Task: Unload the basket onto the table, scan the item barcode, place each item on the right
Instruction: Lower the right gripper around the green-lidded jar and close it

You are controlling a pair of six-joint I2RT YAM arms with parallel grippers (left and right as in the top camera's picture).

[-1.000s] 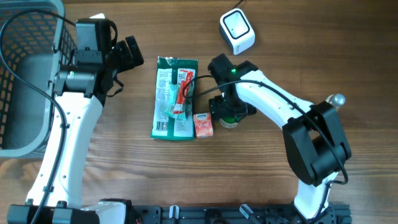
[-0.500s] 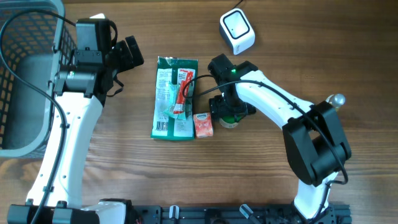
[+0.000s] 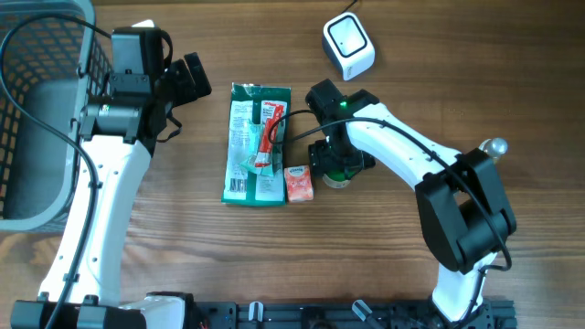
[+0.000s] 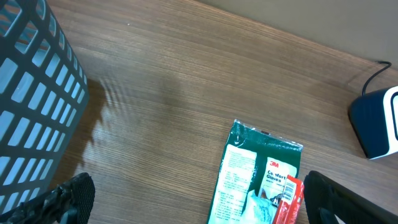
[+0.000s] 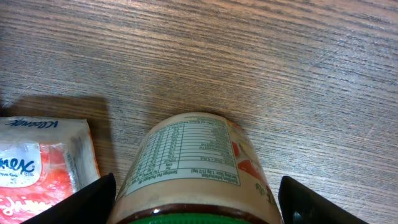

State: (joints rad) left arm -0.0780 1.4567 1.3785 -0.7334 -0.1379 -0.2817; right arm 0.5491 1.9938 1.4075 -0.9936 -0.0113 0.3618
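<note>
Overhead, nothing on the tabletop (image 3: 183,238) has visibly shifted in the last second. The right pincer (image 3: 335,167), at centre frame, straddles a green-lidded jar (image 5: 199,162) beside a tissue pack (image 3: 299,184). Its jaws stand apart and are drawing in, not yet clearly clamped. The left pincer (image 3: 190,78), upper left, hangs wide apart and empty. The scanner (image 3: 348,46) sits upper right, so the scan likely awaits a firm grip.

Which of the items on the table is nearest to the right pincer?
The jar with the green lid, framed by the right pincer; the tissue pack and glove pack lie outside its fingers.
</note>
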